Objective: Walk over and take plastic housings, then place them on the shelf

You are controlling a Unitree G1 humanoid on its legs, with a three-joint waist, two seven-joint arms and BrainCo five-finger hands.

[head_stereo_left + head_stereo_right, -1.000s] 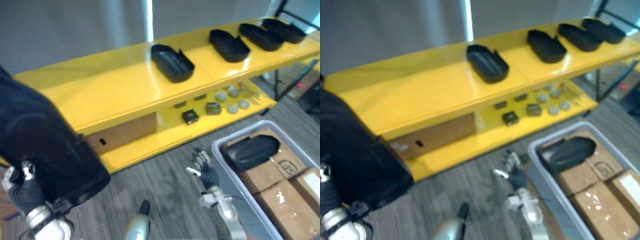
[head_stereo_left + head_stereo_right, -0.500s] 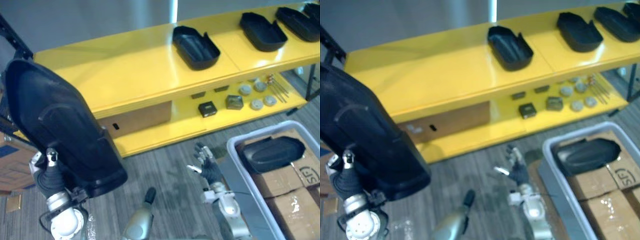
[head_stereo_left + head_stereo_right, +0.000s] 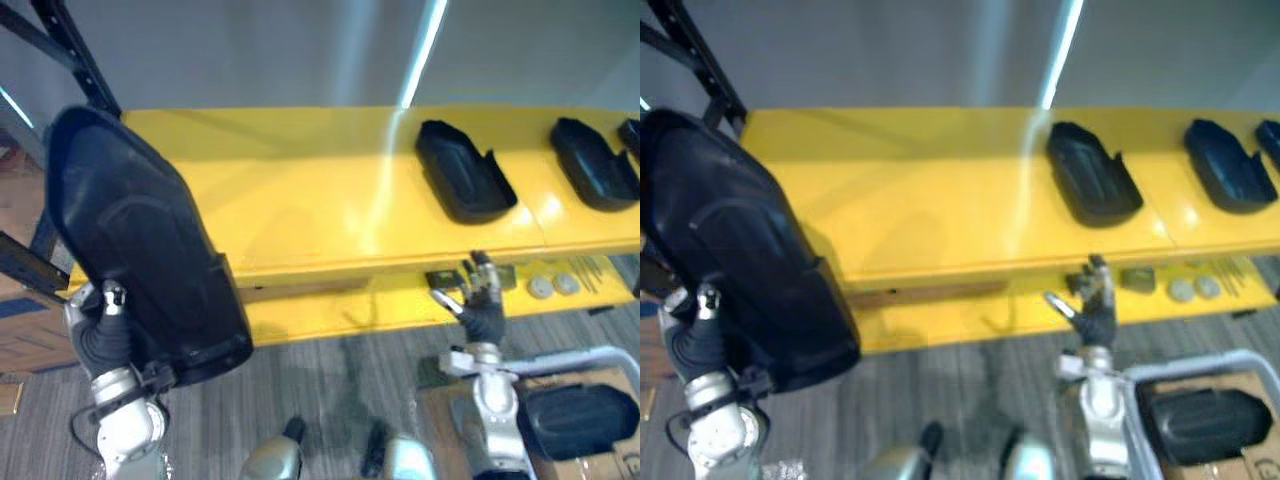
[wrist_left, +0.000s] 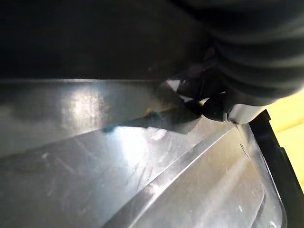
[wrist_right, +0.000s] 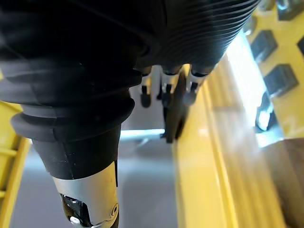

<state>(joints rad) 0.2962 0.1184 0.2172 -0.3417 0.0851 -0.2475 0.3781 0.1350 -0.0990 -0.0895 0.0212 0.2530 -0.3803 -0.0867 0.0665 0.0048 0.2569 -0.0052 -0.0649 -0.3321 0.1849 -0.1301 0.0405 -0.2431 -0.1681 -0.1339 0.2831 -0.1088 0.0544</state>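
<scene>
Swung round square-on to the yellow shelf since a second ago, and closed in on it too, so putting the whole-picture shift down to the camera, not the things. Hard to split any lift of the big black housing from that. Up at the left now anyway, carried on the left hand, its top overlapping the shelf's left end. Can't tell the finger state there, all but the thumb and one finger tucked behind the shell; just glossy black plastic hard against the ribbed cover in the left wrist view. Nothing in the right hand: fingers spread and loosely straight, thumb out, hovering just before the shelf's front edge, near the small parts on the lower board.

Already parked on the top board: one housing right of the middle, open side up, another toward the right end, a sliver of a third at the right corner. One more lying in the grey bin by the right arm, on cardboard boxes.

Reads as the carry-and-place step: pickup done, set-down not yet. Next up, probably: swinging the held shell over the bare left half of the top board, tipping it flat, lowering it well apart from the nearest neighbour. Worth minding the dark upright at the back left corner
</scene>
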